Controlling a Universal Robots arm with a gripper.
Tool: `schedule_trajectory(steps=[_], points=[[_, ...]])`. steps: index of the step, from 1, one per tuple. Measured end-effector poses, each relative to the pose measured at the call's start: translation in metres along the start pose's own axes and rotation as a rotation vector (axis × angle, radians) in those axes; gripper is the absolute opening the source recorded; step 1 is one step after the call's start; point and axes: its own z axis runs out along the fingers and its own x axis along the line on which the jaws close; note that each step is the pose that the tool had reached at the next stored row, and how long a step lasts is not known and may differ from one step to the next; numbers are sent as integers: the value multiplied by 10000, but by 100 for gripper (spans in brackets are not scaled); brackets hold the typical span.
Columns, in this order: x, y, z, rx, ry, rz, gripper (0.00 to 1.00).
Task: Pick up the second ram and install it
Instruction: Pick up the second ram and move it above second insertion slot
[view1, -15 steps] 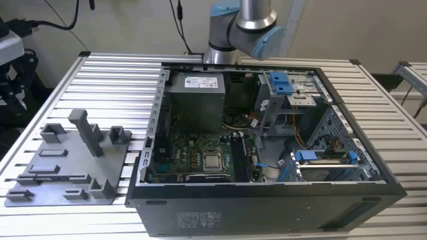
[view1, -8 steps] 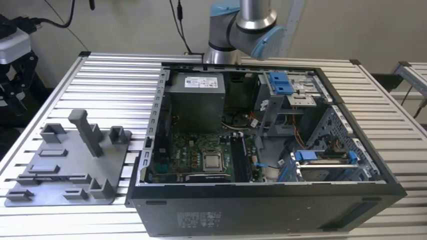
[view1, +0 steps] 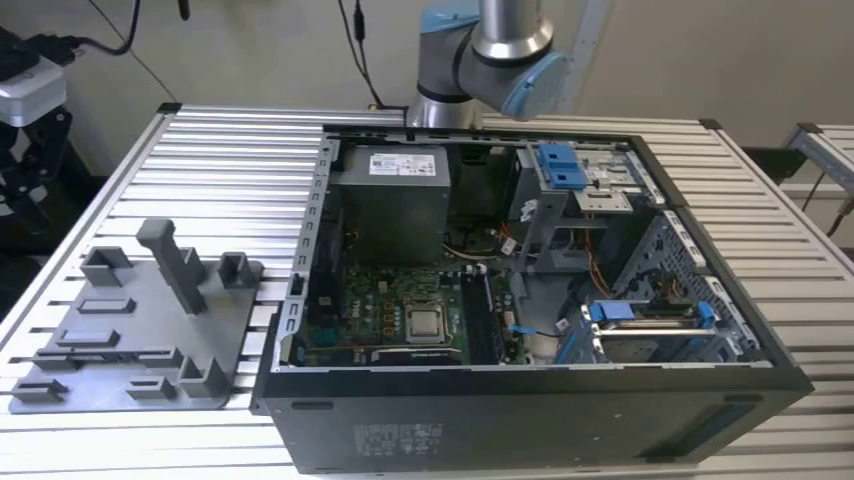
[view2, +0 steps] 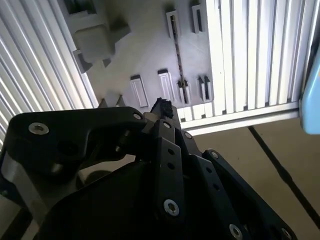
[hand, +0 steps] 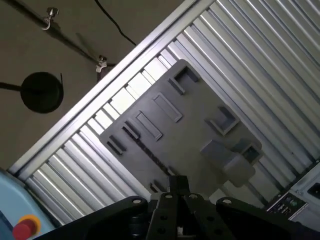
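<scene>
Gripper (hand: 178, 184) looked pinched closed on nothing, well above the grey tray (hand: 192, 127); 2nd ram (hand: 146, 150) stood on edge in the tray's slots, long axis pointing almost straight at the gripper.

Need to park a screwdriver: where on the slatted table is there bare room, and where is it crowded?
The table is bare between the grey tray and its far edge, beside the open computer case; also along the case's side at the exterior view's right. Crowded: the tray's posts and the case's inside.
</scene>
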Motion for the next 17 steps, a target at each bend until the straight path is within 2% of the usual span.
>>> schedule_trajectory(steps=[4, 8, 17], points=[[11, 11, 10, -15, 35, -333, 11], [33, 32, 29, -22, 39, -686, 11], [38, 37, 62, -50, 56, -2080, 11]])
